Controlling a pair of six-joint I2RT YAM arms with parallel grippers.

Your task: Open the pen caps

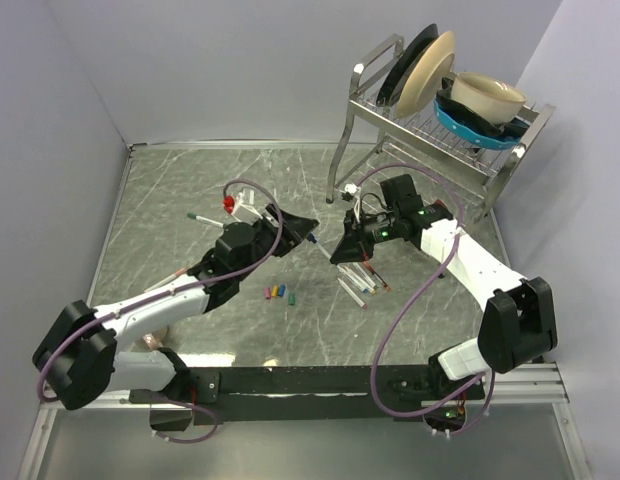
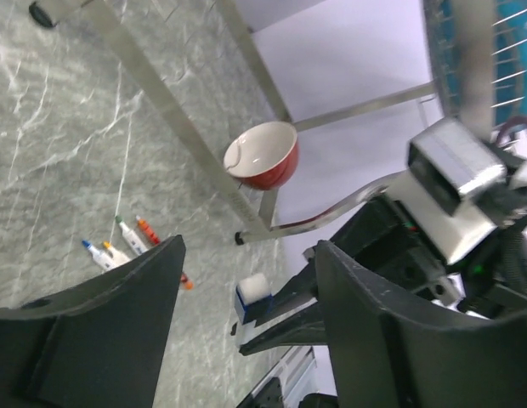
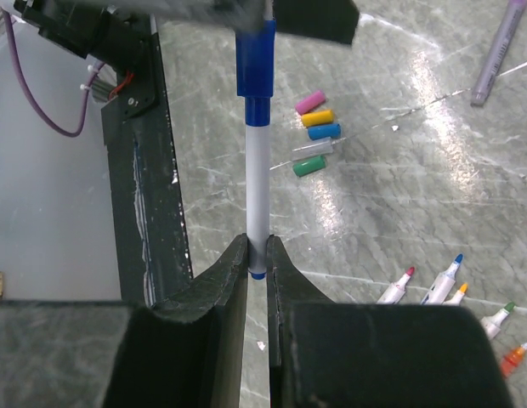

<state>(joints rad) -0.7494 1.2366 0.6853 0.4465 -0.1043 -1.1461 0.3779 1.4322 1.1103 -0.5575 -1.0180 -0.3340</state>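
Marker pen held between two arms over a grey, marble-veined table [image 1: 190, 190]. The right gripper [image 3: 257, 246], forearm angled in from the right, has its black wedge-shaped fingers pinched tight on the smooth white cylindrical barrel [image 3: 257, 183] near its tail. The blue cap [image 3: 256, 58], a small glossy plastic cylinder, is seated on the far end. The left gripper [image 1: 312, 232], arm stretched diagonally across the table, stands with jaws apart on either side of that cap; contact cannot be told. Five loose caps [image 3: 314, 132] lie in a row on the table; uncapped markers [image 3: 446, 279] lie nearby.
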